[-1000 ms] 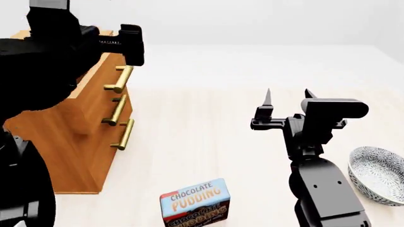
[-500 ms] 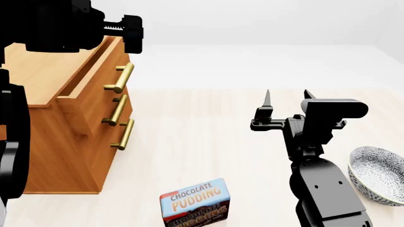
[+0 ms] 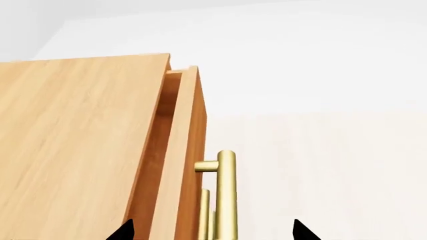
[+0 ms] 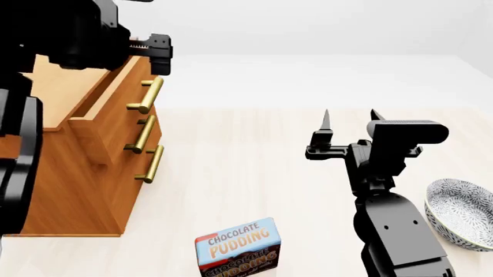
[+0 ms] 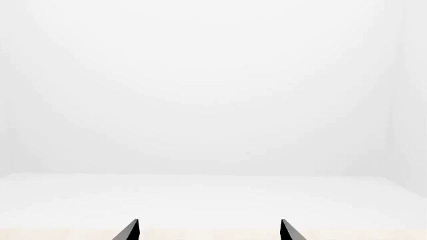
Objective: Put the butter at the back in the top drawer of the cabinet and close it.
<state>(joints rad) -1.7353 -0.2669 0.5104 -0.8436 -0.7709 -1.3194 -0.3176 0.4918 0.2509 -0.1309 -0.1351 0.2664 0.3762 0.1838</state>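
The orange-brown cabinet [image 4: 85, 173] stands at the left. Its top drawer [image 4: 133, 86] is pulled out a little, with a narrow gap behind its front [image 3: 183, 165]. The butter is not in view in any frame. My left gripper [image 4: 156, 55] is open and empty, just above the near end of the top drawer's brass handle [image 4: 146, 95]. In the left wrist view my left gripper [image 3: 212, 232] has the drawer front and the handle [image 3: 225, 195] between its two tips. My right gripper [image 4: 350, 122] is open and empty, held up over the floor at the right; the right wrist view [image 5: 208, 231] shows only white background.
A blue-and-brown Chocolate Pudding box [image 4: 237, 248] stands at the front middle. A patterned bowl [image 4: 460, 213] sits at the far right edge. Two more drawers with brass handles [image 4: 140, 134] lie under the top one. Pale wooden floor [image 4: 246, 161] lies between cabinet and right arm.
My left arm has swung off the cabinet's top, which now shows. The left gripper stays near the top handle, shifted only slightly. The drawer and the right arm have not moved.
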